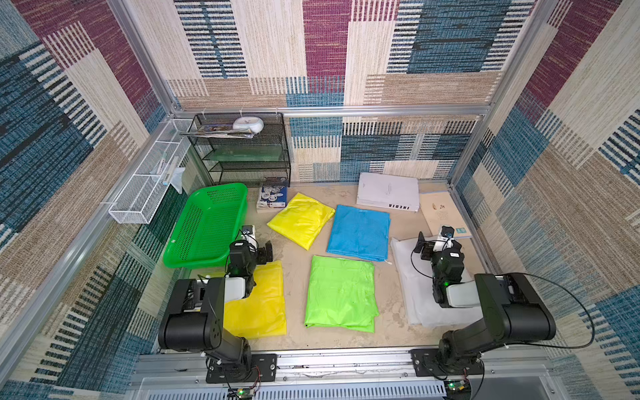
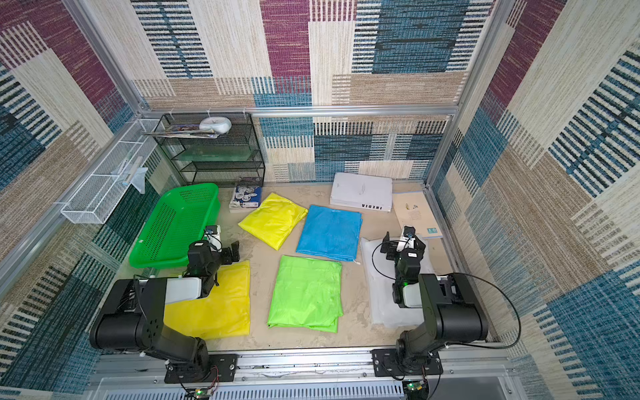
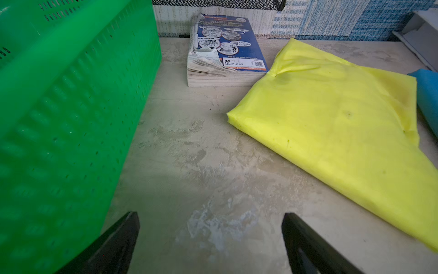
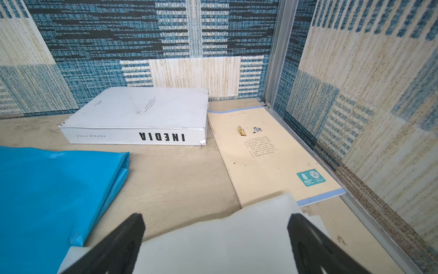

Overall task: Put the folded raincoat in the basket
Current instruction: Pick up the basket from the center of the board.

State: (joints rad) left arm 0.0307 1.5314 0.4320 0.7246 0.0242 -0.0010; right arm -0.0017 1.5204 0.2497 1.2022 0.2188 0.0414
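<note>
Nothing's in the basket (image 1: 202,227) yet. It sits empty on the left side of the table (image 1: 294,273), and five folded raincoats lie flat out on that table: a yellow one (image 1: 263,304) right at the basket's near end and partly under the left arm, a second yellow one (image 1: 301,220) further back, then blue (image 1: 358,232), lime green (image 1: 341,298), and a whitish one (image 1: 419,298) under the right arm.

The left fingers (image 3: 118,244) are spread wide with nothing in them, low over bare table right next to the basket wall. The right fingers (image 4: 123,244) are also wide open and empty, hovering over the whitish coat's far edge.

Stuff I'd worry about:
- The task doesn't say which coat, so picking one is a guess.
- These look like thin, slick plastic. Pinch just the top layer and I'd bet the fold opens up and trails over the rim.
- The left fingers are so close to the basket that a sideways swing could shove it, since it looks light.
- The whitish coat seems to overlap the corner of the cream booklet (image 4: 267,151), so lifting it might drag that along.
- The far yellow coat touches the Macmillan book (image 3: 227,52), so the same could happen there.
</note>
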